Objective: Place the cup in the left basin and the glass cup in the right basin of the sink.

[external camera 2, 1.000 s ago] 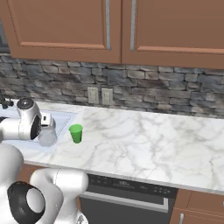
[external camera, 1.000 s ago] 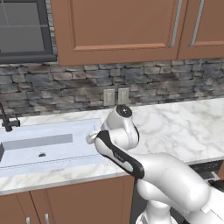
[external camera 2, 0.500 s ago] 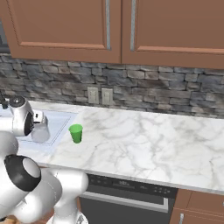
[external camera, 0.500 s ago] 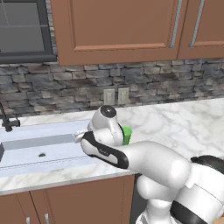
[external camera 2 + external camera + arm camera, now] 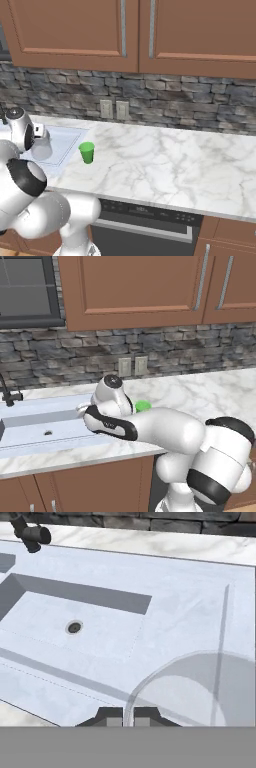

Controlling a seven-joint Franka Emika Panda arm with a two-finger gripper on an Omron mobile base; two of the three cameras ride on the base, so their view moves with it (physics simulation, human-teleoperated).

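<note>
gripper [image 5: 128, 716]: fingertips at bottom centre of hand view, pinching rim of glass cup [image 5: 200, 687]
glass cup: lower right of hand view, translucent, held above sink [image 5: 190, 582] rim; left of right base view beside the wrist [image 5: 42, 145]
right basin [image 5: 75, 619]: left centre of hand view, dark drain hole visible
cup [image 5: 87, 152]: green, upright on marble counter [image 5: 165, 165], just right of sink edge; centre of left base view [image 5: 143, 405]
tap [image 5: 30, 533]: upper left of hand view
</note>
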